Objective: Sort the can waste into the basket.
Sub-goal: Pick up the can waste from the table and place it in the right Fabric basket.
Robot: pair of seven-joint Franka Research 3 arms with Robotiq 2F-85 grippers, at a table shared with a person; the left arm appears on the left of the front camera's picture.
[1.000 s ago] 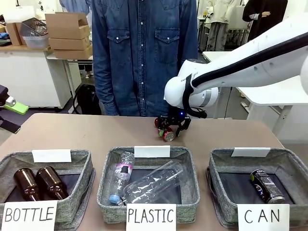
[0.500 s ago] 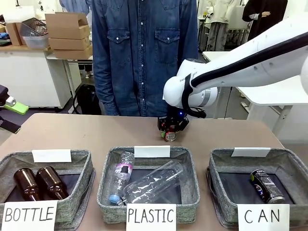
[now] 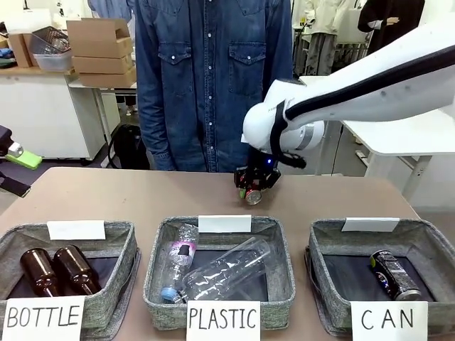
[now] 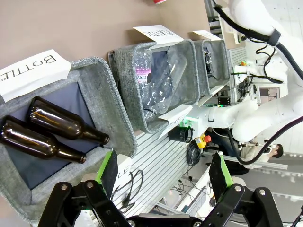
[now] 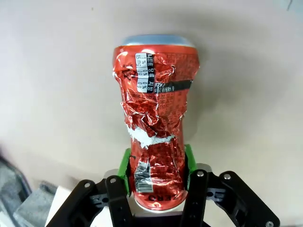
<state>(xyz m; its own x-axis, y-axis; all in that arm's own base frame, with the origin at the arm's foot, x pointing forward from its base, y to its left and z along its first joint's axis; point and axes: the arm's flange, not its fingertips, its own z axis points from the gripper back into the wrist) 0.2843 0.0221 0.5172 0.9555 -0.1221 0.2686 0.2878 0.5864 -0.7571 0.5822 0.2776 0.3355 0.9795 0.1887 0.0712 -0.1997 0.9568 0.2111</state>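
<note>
A crumpled shiny red can (image 5: 156, 118) sits between the green pads of my right gripper (image 5: 157, 165), which is shut on its lower end. In the front view the right gripper (image 3: 254, 186) holds the red can (image 3: 253, 197) just above the table, in front of the person. The grey "CAN" basket (image 3: 426, 234) stands at the front right, with the dark black-blue can (image 3: 394, 275) lying inside it. My left gripper (image 4: 163, 172) is open and holds nothing, off the table's left side.
The "PLASTIC" basket (image 3: 160, 241) in the middle holds clear bottles. The "BOTTLE" basket (image 3: 128, 238) on the left holds two brown glass bottles (image 3: 60, 270). A person in a denim shirt (image 3: 213, 78) stands at the far edge. Bare tabletop (image 3: 128, 195) lies behind the baskets.
My right gripper closed its fingers on the red can and raised it slightly off the table. The left arm has not moved.
</note>
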